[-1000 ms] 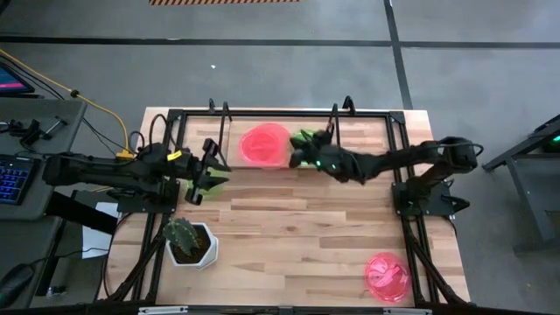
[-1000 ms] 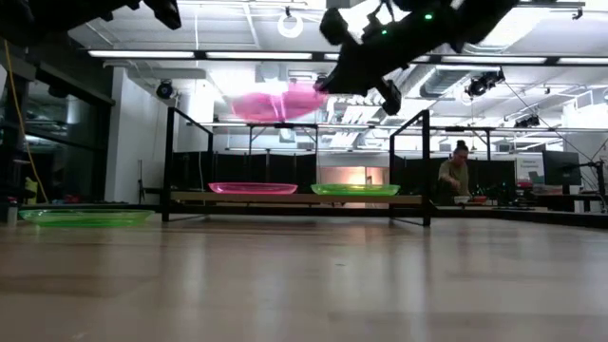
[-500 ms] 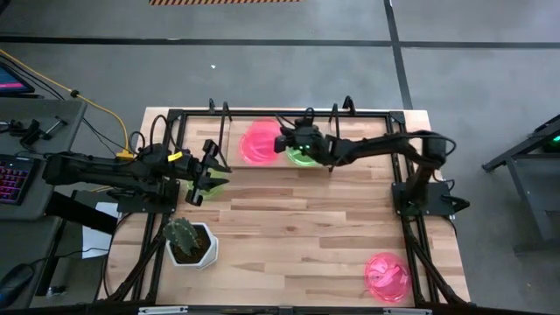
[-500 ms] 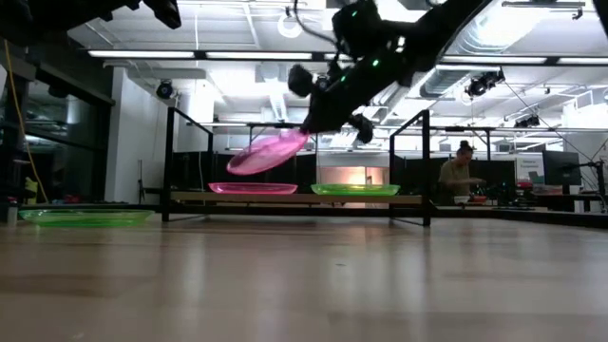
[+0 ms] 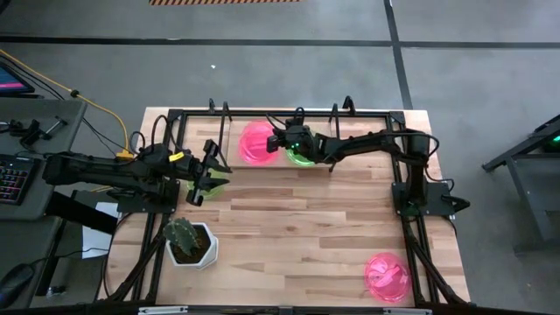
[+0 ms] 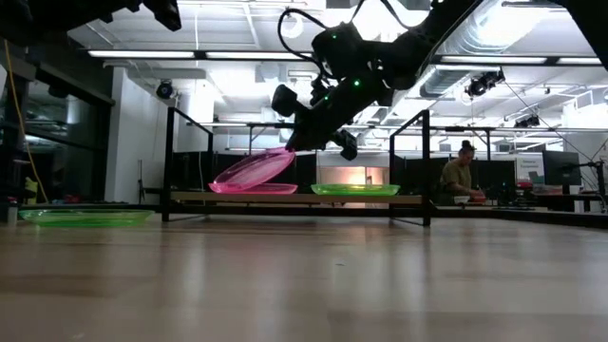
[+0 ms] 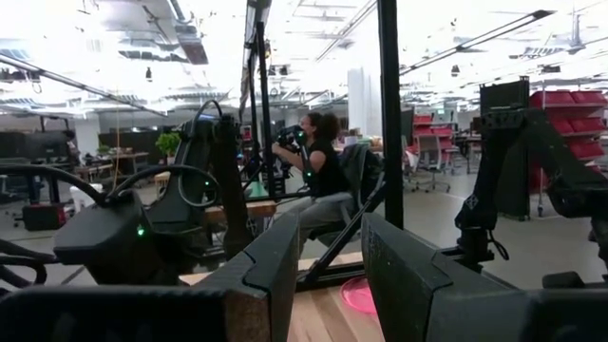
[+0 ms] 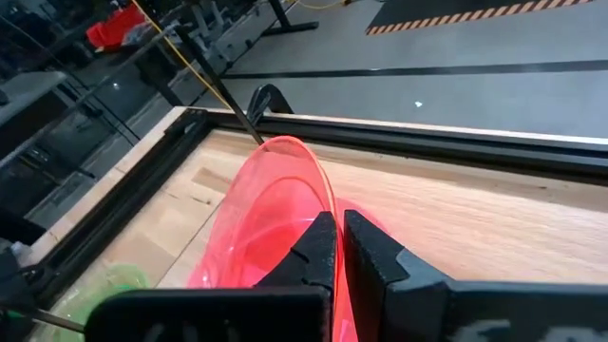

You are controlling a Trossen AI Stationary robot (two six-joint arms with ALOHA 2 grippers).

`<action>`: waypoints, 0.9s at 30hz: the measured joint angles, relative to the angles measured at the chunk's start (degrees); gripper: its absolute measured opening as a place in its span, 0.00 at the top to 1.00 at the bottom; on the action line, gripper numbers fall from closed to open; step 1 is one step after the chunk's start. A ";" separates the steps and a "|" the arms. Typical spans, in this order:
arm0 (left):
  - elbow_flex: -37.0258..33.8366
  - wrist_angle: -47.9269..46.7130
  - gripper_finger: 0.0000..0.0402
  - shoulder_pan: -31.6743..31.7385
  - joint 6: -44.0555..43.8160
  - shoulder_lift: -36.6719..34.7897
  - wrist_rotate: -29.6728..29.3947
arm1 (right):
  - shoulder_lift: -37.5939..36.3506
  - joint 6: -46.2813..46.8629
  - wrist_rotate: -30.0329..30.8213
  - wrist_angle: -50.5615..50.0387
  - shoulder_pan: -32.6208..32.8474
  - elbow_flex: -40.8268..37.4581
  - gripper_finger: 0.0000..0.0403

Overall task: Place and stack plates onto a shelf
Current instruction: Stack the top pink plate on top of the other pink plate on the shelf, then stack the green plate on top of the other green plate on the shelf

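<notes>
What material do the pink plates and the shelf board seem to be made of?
The pink plate held by the right tool looks like glossy translucent plastic: the wood shows through it. The pink plate lying under it looks the same. The shelf board seems light, matt wood; its grain is not visible here.

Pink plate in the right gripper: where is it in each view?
High view: pink plate at the shelf's left end, beside the right gripper.
Low view: tilted, lower edge on the flat pink plate already on the shelf.
Left wrist view: cannot tell; a pink bit shows between the left gripper's fingers.
Right wrist view: edge-on, clamped in the fingers.
Shared landmark: the green plate on the shelf.
</notes>
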 joint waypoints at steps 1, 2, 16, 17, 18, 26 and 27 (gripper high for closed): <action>0.00 -0.02 0.74 0.01 0.00 -0.01 0.00 | 0.00 0.10 -0.04 -0.01 0.00 0.00 1.00; 0.00 -0.04 0.74 0.01 0.00 0.00 0.00 | -0.01 0.30 -0.05 -0.10 0.02 0.00 1.00; 0.00 -0.05 0.74 0.01 0.00 0.00 -0.02 | -0.02 -1.75 -5.78 -1.40 0.04 0.00 0.89; -0.02 -0.04 0.74 0.01 0.00 -0.02 -0.02 | -0.02 -2.52 -5.86 -1.47 0.04 0.00 0.86; -0.02 -0.09 0.74 0.01 0.00 -0.02 -0.02 | -0.02 -3.13 -5.87 -1.57 0.04 0.00 0.82; -0.02 -1.14 0.74 0.01 0.00 0.00 -0.18 | -2.56 -11.90 -6.00 -3.95 -0.40 0.00 0.63; -0.02 -1.39 0.74 0.01 0.00 -0.01 -0.25 | -3.58 -12.98 -5.92 -5.40 -0.42 0.00 0.62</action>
